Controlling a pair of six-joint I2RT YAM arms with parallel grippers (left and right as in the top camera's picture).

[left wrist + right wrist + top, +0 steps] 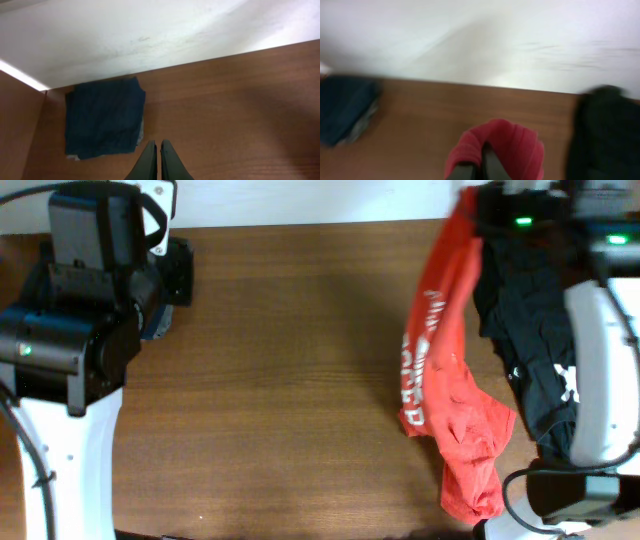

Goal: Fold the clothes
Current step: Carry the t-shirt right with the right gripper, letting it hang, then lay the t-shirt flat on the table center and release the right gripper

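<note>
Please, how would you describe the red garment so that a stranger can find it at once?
Look at the right side of the wooden table. A long red garment with white lettering stretches there, one end pinched in the right gripper. The black garment lies beside it; only this one is red.

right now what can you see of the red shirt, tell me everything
The red shirt is soft, ribbed-looking fabric with white lettering down one side. It is unfolded and bunched into a long strip. The far end is pinched in the shut right hand, and the near end lies crumpled on the table by its front edge. Black clothes lie along its right side, seemingly touching it.
</note>
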